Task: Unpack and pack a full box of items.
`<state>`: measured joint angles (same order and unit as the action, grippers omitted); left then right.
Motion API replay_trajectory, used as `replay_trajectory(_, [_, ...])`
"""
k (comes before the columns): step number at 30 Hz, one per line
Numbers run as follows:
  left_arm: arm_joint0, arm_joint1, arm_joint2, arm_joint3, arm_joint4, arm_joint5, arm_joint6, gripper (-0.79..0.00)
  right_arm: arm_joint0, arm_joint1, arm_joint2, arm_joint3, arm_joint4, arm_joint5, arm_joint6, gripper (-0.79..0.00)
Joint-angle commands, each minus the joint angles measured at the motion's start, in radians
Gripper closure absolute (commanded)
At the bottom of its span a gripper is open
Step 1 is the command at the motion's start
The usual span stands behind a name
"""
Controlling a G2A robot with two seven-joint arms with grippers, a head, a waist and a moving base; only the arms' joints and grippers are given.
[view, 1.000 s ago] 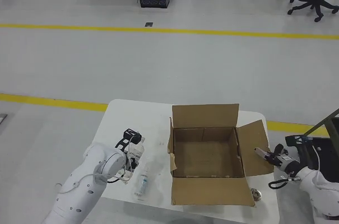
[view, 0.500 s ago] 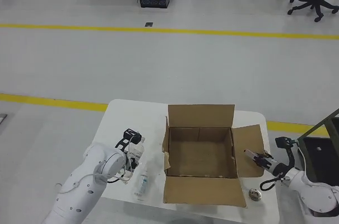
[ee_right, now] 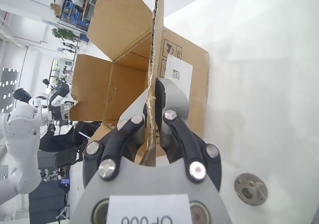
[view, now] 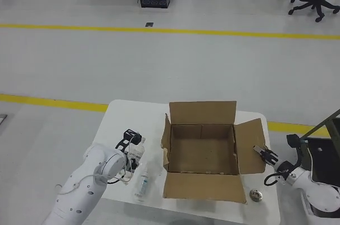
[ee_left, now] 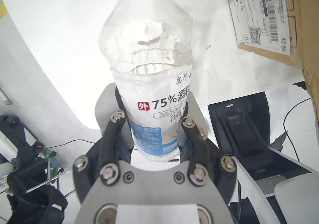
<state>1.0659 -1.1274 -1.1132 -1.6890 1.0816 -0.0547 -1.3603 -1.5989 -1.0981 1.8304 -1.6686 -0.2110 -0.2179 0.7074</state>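
Observation:
An open cardboard box [view: 202,154] stands mid-table, and its inside looks empty. My right gripper [view: 263,153] is shut on the box's right flap [view: 249,146]. In the right wrist view the flap's edge [ee_right: 155,35] runs between the fingers of that gripper [ee_right: 152,95]. Left of the box, my left gripper [view: 135,147] is shut on a clear alcohol bottle [ee_left: 149,60], held by its lower labelled part. A second small bottle [view: 143,184] lies on the table near the left arm.
A small round metal flange [view: 255,195] lies at the table's front right corner, close to the right gripper, also seen as the flange [ee_right: 250,188]. The box's labelled left flap [ee_left: 286,10] hangs close to the held bottle. The white table [view: 125,115] has free room at back left.
The box has slid a little toward the left arm with the right gripper on its flap, and that flap now stands more upright. The left arm and its bottle have stayed still.

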Motion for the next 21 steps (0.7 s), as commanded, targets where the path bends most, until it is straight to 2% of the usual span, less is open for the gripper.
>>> replay_trajectory(1, [-0.012,-0.001,-0.012,-0.010,-0.025,0.003,0.012,0.000,0.000,-0.001,-0.005,-0.001,0.002,0.026,-0.022,0.000])
replay_trajectory(5, [-0.048,-0.006,-0.041,-0.030,-0.160,0.005,-0.004,0.000,0.006,-0.004,-0.018,-0.012,0.013,0.060,-0.076,0.000])
replay_trajectory(11, [-0.092,-0.009,-0.039,-0.091,-0.241,-0.012,-0.031,0.000,0.013,-0.003,-0.033,-0.038,0.007,0.060,-0.074,0.000])
replay_trajectory(16, [-0.139,-0.014,-0.052,-0.114,-0.396,0.001,-0.066,0.000,0.009,0.003,-0.037,-0.042,-0.045,0.048,-0.054,0.000])
replay_trajectory(21, [-0.178,-0.015,-0.039,-0.139,-0.456,-0.007,-0.078,0.000,0.000,0.004,-0.037,-0.041,-0.037,0.043,-0.053,0.000])
